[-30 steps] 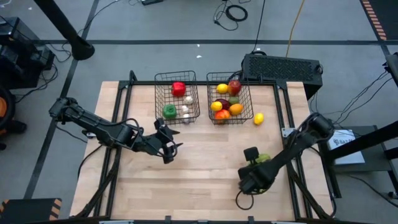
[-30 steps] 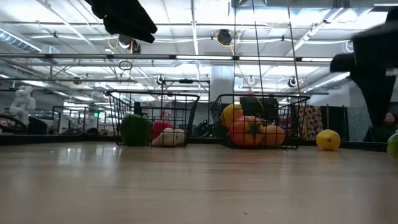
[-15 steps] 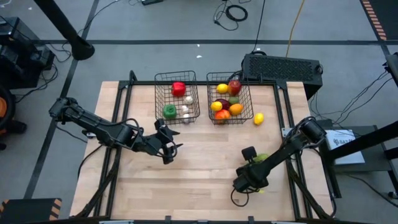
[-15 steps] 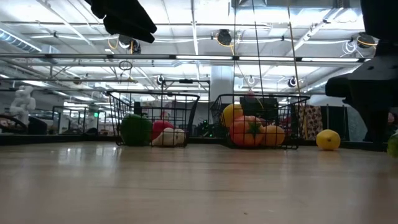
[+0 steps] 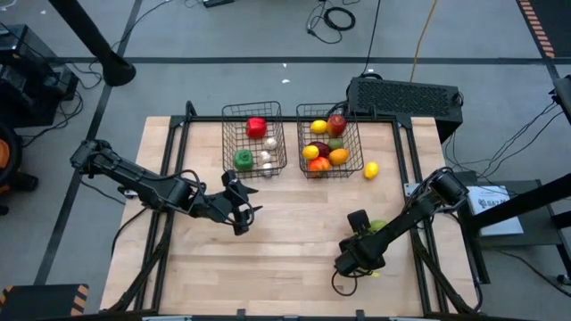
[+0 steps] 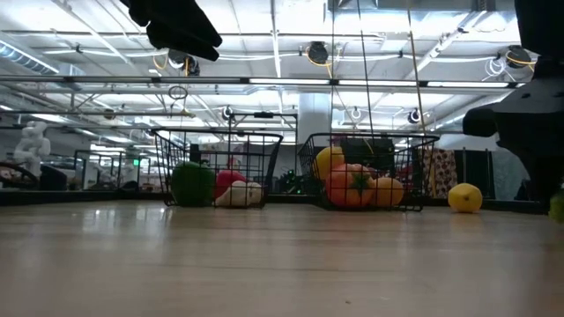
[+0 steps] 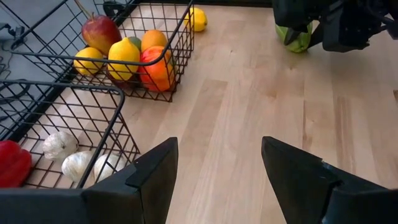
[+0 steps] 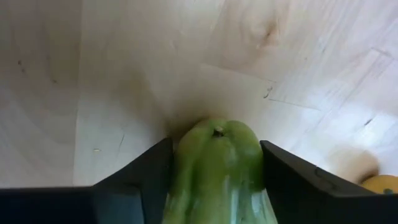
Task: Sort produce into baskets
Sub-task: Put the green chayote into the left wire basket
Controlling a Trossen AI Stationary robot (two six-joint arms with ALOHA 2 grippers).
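Observation:
A green pepper [image 8: 214, 158] rests on the table at the near right, stem end up; it also shows in the high view [image 5: 378, 227] and the left wrist view [image 7: 295, 38]. My right gripper [image 8: 214, 155] points down over it, open, one finger on each side of it. My left gripper [image 5: 241, 210] hovers open and empty at the table's left middle. The left basket [image 5: 225, 143] holds a red pepper, a green pepper and whitish bulbs. The right basket [image 5: 360, 147] holds lemons, an apple and orange pieces. A lemon [image 5: 371, 168] lies on the table beside the right basket. My right gripper comes from above, pointing down, with its two fingers [image 8: 149, 171] close against the green pepper's two sides [image 8: 186, 168]. I cannot tell whether they touch it. The pepper rests on the table.
A yellow piece [image 8: 382, 183] lies close beside the green pepper. A black box [image 5: 406, 94] stands past the table's far right edge. Bare wood lies between the two arms and in front of the baskets.
My right gripper has come down and gone a little toward the table's near left, over the green pepper, then kept still. The pepper has stayed on the table.

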